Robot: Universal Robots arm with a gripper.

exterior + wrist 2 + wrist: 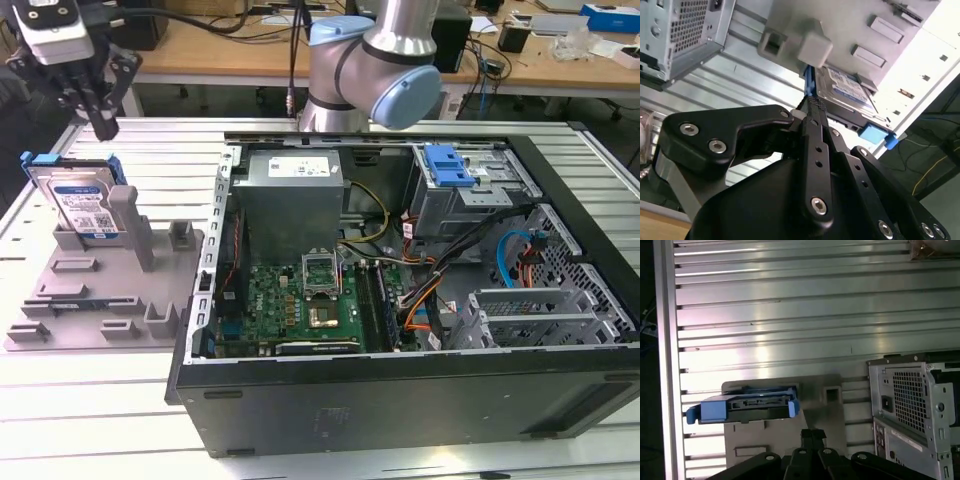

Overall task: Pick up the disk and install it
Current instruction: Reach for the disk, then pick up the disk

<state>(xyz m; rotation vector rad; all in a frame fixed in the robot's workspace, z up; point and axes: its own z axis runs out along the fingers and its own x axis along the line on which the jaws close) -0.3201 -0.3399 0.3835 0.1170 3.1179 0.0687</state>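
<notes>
Up at the exterior view's upper left, the gripper point(104, 128) hung above the disk point(85, 205), fingers point(102, 115) pressed together. Disk stood upright in a grey holder point(110, 295).

black gripper point(812, 106) up close here, its two fingers pressed together into one narrow tip, nothing between them. just past that tip there's the disk point(850, 92), silver face with a white-and-blue label, bright blue frame along its edge, propped in the grey holder point(840, 20). the tip looks just beside that blue edge, though from this angle i can't say whether it touches. slatted metal table point(750, 85) underneath, and a perforated computer case point(680, 30) standing on it too.
</notes>
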